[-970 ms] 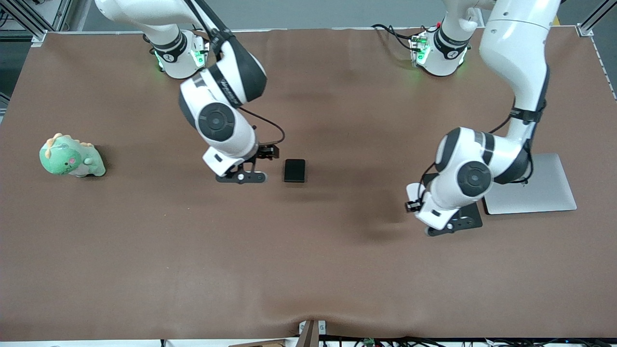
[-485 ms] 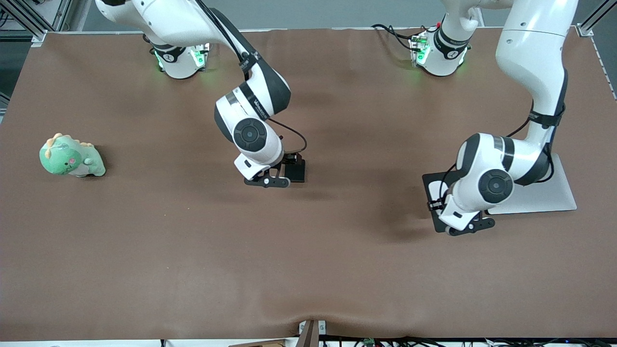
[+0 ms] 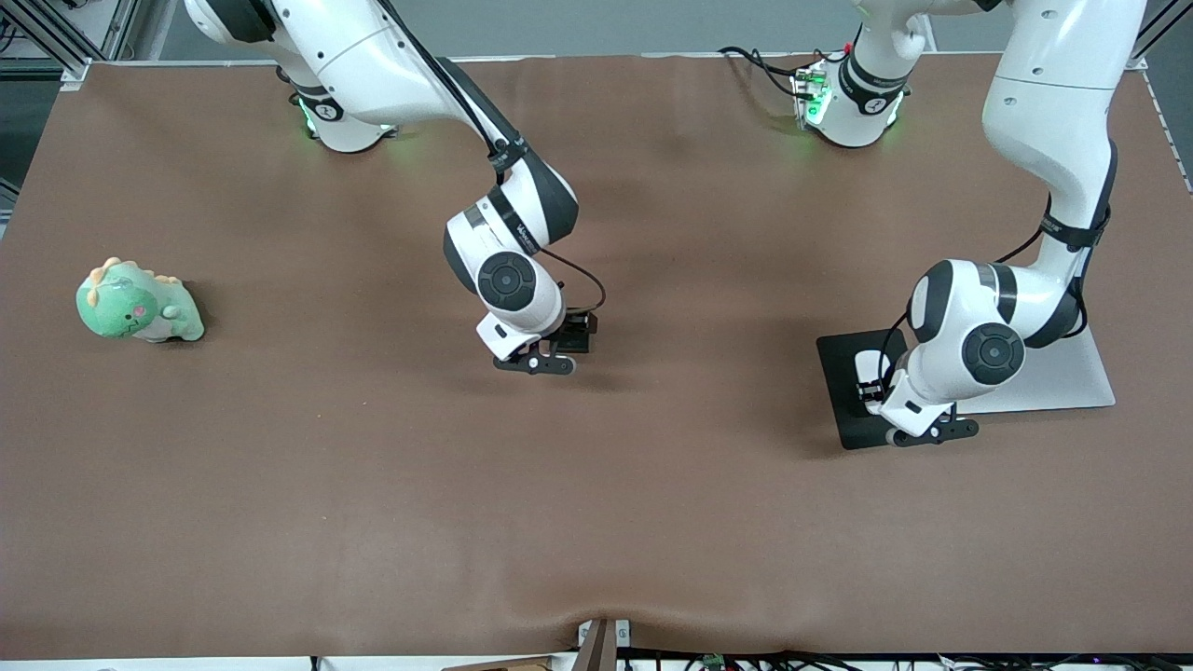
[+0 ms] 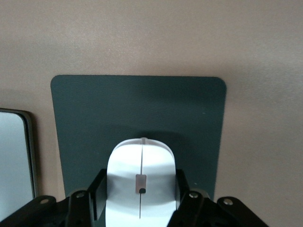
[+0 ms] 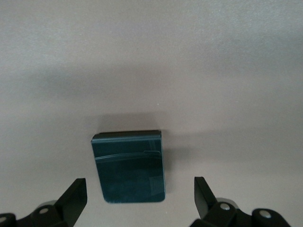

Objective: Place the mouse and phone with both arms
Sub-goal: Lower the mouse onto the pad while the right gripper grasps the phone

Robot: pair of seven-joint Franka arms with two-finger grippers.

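The white mouse (image 4: 141, 161) sits between the fingers of my left gripper (image 4: 140, 190), which is shut on its sides over the black mouse pad (image 4: 94, 109). I cannot tell whether the mouse touches the pad. In the front view the left gripper (image 3: 871, 386), the mouse (image 3: 871, 365) and the pad (image 3: 843, 415) are toward the left arm's end. My right gripper (image 5: 139, 189) is open just above the black phone (image 5: 129, 163), which lies flat on the brown table between its fingertips (image 5: 75, 189). In the front view the right gripper (image 3: 578, 329) covers most of the phone.
A silver closed laptop (image 3: 1053, 373) lies beside the mouse pad, toward the left arm's end; its edge also shows in the left wrist view (image 4: 14, 161). A green plush dinosaur (image 3: 138, 303) sits toward the right arm's end.
The right gripper moved from beside the phone to over it. The left gripper carried the mouse toward the left arm's end, from beside the mouse pad to over it.
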